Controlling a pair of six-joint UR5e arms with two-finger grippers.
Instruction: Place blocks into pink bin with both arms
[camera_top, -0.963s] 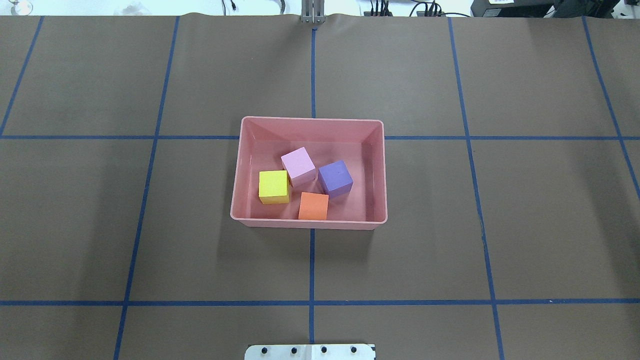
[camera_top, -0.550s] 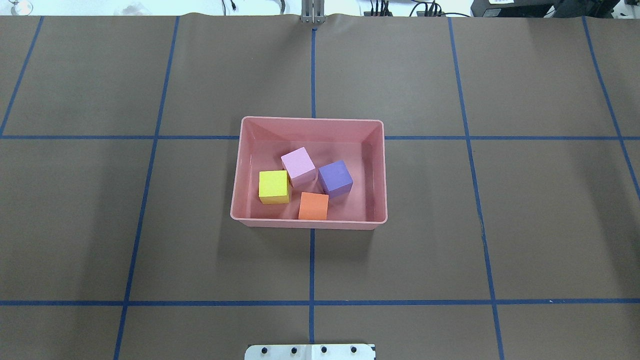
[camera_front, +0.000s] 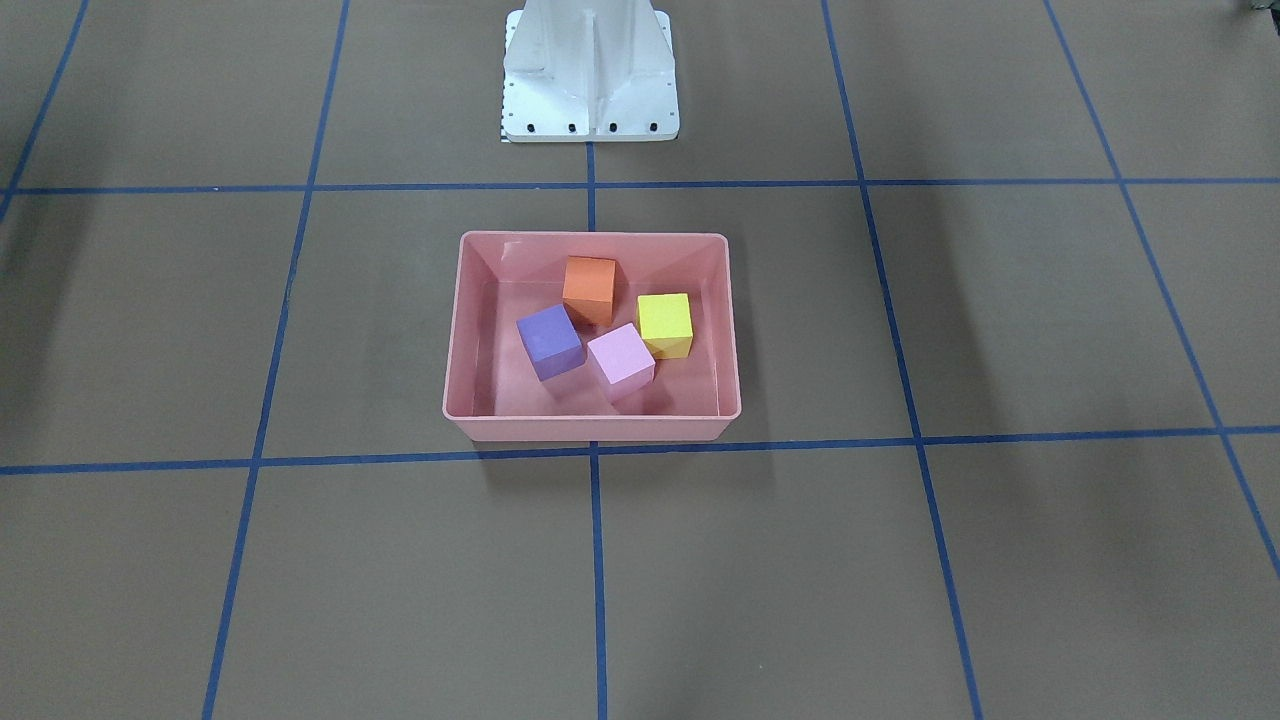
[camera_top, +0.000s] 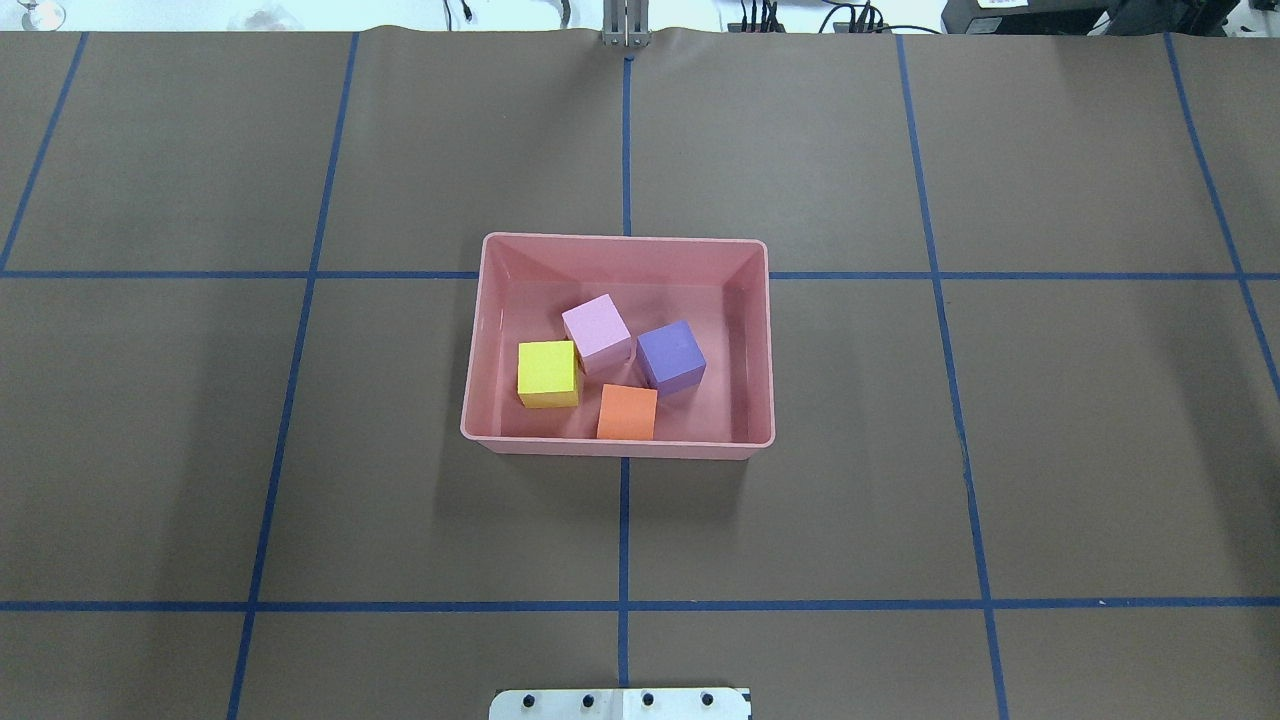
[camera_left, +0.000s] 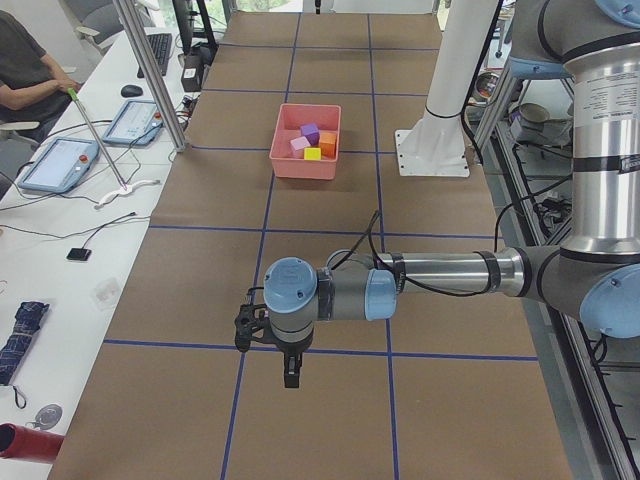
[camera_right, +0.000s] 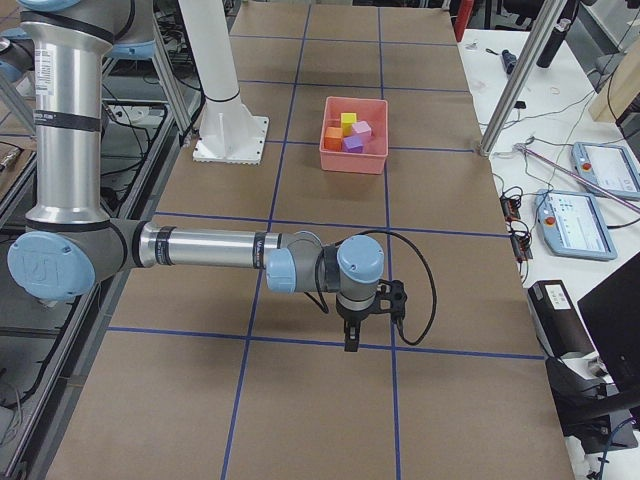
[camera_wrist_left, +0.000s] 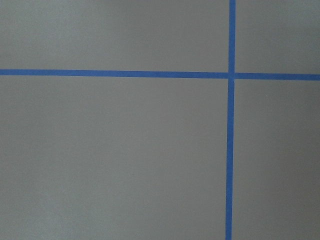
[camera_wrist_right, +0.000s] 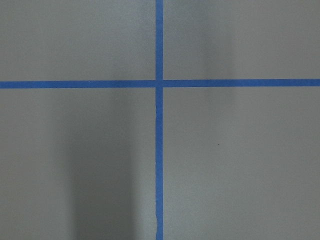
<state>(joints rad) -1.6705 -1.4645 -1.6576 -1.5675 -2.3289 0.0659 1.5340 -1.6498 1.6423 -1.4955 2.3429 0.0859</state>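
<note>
Directly beneath the left gripper (camera_left: 290, 372) the wrist view shows only brown table paper (camera_top: 150, 450) and a cross of blue tape (camera_wrist_left: 231, 76). The same lies beneath the right gripper (camera_right: 350, 338). Each claw points down with nothing seen in it. Only the side views show them, so I cannot tell whether their jaws stand parted or together.

Well away from both claws, toward the middle of the table, sits the pink bin (camera_top: 560, 238) with all four blocks inside, so the task looks finished.

- **Nearest wall:** the orange block (camera_top: 627, 412) sits hard by the wall on the robot's side.
- **Next out:** the yellow block (camera_top: 547, 371) is on the left claw's side and the purple block (camera_top: 671, 355) on the right claw's side.
- **Farthest:** the pink-lilac block (camera_top: 597, 328) appears to touch the yellow one at a corner, though that contact is hard to confirm.

The blocks look like matte foam, so probably light, slightly yielding and not slippery. A gentle pinch on two opposite flat faces should hold one, and a hard squeeze would only dent it.

Room is tightest inside the bin. The sloped walls and rounded rim crowd the orange block, and the gaps between blocks are narrow for a finger. Around the bin the overhead view shows only taped paper out to each claw. The white pedestal (camera_front: 590, 80) stands on the robot's side of the bin.
</note>
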